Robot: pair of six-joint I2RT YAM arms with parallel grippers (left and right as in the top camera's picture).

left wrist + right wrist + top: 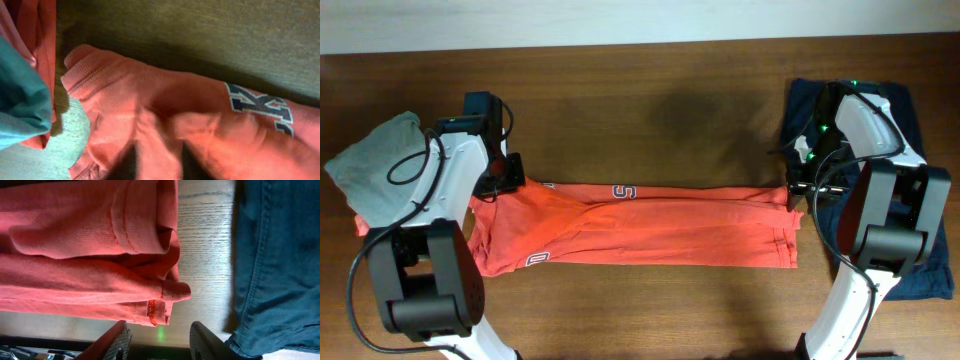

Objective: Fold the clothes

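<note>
The red-orange T-shirt (640,230) lies folded into a long strip across the table, white-and-navy lettering (260,105) showing at its far edge. My left gripper (505,185) is over the strip's far left corner. In the left wrist view this gripper (159,167) has its dark, blurred fingers (127,165) apart, astride a raised ridge of the T-shirt (165,100). My right gripper (798,190) is at the strip's right end. Seen from its wrist, it (159,340) is open and empty, the T-shirt's hemmed end (155,305) just beyond its fingertips. The navy garment (910,110) lies under the right arm.
A folded light-grey shirt (370,165) sits at the left on a folded orange-red shirt (360,225), close beside the left arm; both show in the left wrist view, grey (20,100) over orange-red (42,30). Bare wooden table (640,110) lies beyond the strip.
</note>
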